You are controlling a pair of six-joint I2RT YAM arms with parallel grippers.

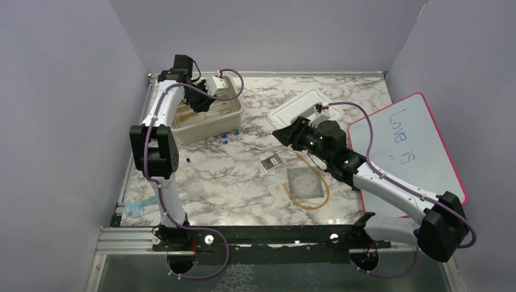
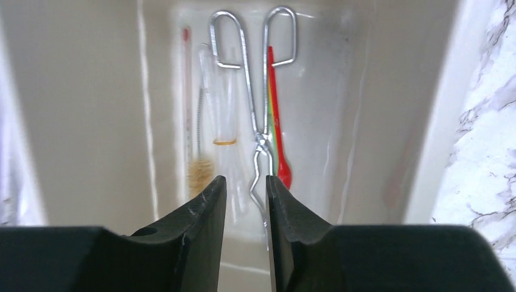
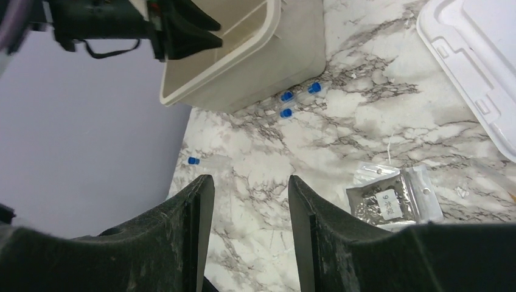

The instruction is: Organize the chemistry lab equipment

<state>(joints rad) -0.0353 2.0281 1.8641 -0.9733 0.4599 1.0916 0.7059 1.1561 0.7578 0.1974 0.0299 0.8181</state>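
Marbled worktop (image 1: 243, 176) fills the cell, grey walls on three sides. The left jaws hang inside the beige bin (image 1: 236, 112), a little apart. The thin tip of the metal tongs (image 2: 255, 91) runs into their gap, and whether it touches the right-hand finger is hard to tell. The tongs lie lengthwise ahead of these jaws, loop handles farthest away. The thin brown brush (image 2: 199, 173) lies parallel to the left and a red-and-green tool (image 2: 278, 140) to the right, with bin walls close on both sides.

The right jaws stand wide apart and empty above bare marble. Ahead of them lie tiny blue pieces (image 3: 286, 97) beside the bin. The black-and-white packet (image 3: 392, 198) sits to their right, and the white lid (image 3: 481, 73), beyond it, is cut off by the frame.
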